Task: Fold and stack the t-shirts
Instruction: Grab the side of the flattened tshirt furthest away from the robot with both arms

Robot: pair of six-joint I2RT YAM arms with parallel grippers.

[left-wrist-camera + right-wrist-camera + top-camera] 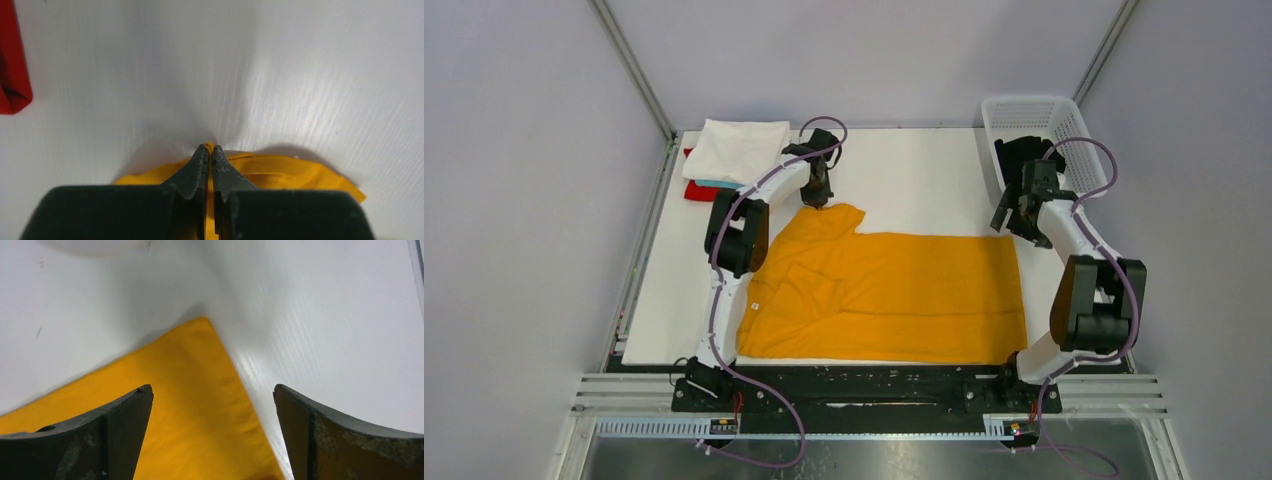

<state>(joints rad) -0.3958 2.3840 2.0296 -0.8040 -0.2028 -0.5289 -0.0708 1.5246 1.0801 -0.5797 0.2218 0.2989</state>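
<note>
White flat rectangular tabletop (924, 180), white plastic lattice basket (1029, 100) set at its far right corner, grey metal frame post (632, 65) behind.

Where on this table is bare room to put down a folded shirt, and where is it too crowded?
Widest bare patch: the far strip of table between the folded stack and the basket, beyond the yellow shirt. A narrower strip runs left of the shirt. Both far corners and the near middle are crowded.
</note>
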